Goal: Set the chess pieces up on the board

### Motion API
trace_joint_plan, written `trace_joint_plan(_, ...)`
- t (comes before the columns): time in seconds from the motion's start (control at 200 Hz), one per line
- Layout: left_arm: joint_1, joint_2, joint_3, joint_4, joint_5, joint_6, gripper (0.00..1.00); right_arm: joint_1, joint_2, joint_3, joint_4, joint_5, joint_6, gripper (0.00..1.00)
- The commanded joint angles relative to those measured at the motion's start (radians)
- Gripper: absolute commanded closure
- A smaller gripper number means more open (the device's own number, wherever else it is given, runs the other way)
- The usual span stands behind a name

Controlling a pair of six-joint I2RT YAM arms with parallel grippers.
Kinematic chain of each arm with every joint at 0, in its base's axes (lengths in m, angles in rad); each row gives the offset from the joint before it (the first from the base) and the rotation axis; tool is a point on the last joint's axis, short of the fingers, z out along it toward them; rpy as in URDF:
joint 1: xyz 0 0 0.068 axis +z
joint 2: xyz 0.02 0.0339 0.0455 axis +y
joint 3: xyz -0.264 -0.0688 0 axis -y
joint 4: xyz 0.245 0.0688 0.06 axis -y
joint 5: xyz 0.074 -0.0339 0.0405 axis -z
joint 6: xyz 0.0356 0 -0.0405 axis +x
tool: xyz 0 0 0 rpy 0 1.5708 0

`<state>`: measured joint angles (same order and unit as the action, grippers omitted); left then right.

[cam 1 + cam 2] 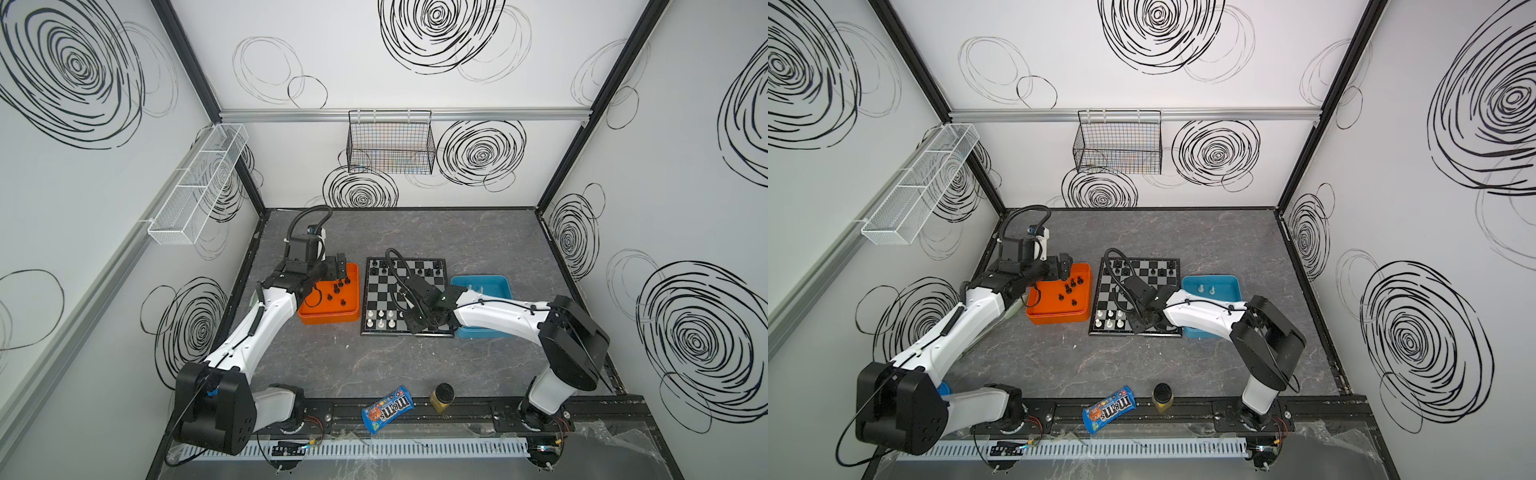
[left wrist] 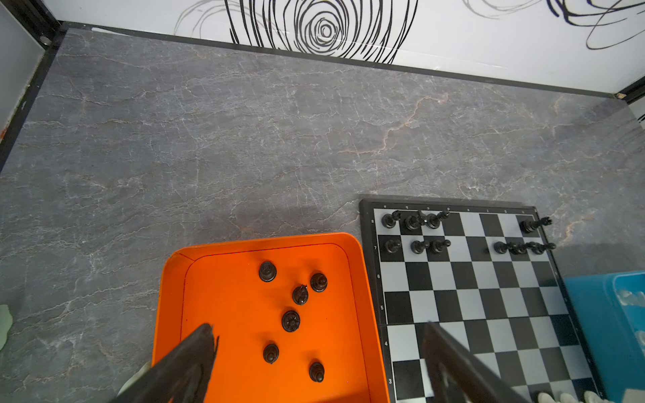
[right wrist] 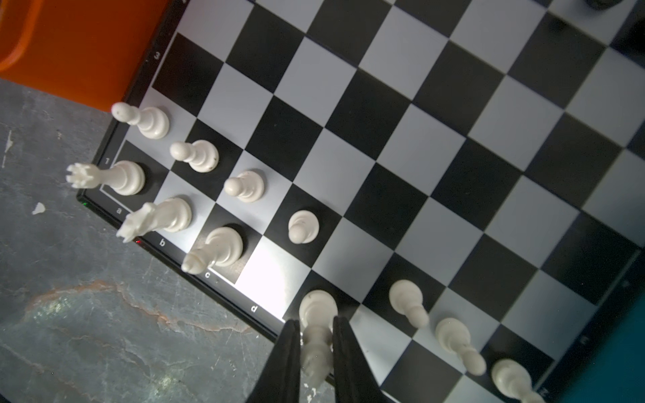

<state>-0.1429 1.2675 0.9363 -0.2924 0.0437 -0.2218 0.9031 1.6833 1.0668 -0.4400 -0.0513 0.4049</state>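
Note:
The board [image 1: 380, 293] lies mid-table, with black chess pieces [image 2: 413, 221] on its far two rows and white chess pieces [image 3: 197, 155] on its near two rows. My right gripper [image 3: 316, 335] is shut on a tall white piece [image 3: 316, 307] that stands upright on a dark square of the nearest row, next to the d mark. In a top view this gripper [image 1: 415, 324] sits low over the board's near edge. My left gripper [image 2: 319, 326] is open above the orange tray [image 2: 171, 279], where several black pieces [image 2: 290, 320] are scattered; nothing is between its fingers.
A blue tray [image 1: 1229, 282] holding white pieces [image 1: 1206, 289] touches the board's right side. An M&M's bag [image 1: 388, 409] and a small dark-lidded jar [image 1: 442, 398] lie near the front rail. A black wire basket [image 1: 390, 141] hangs on the back wall and a white mesh one [image 1: 199, 183] on the left wall.

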Motion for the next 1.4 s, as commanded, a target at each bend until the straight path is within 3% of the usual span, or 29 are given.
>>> trace_joint_plan(0.0,0.009,-0.019,-0.01,0.027,0.007,-0.008,0.04,0.005,0.016,-0.008,-0.02,0.028,0.012,0.8)
trace_joint_plan(1.231,0.01,-0.01,-0.007,0.031,0.022,-0.019,0.04,0.015,0.005,-0.03,-0.044,0.036,0.022,0.8)
trace_joint_plan(1.396,0.011,-0.011,-0.007,0.031,0.021,-0.018,0.04,0.014,-0.004,-0.02,-0.055,0.04,0.025,0.72)
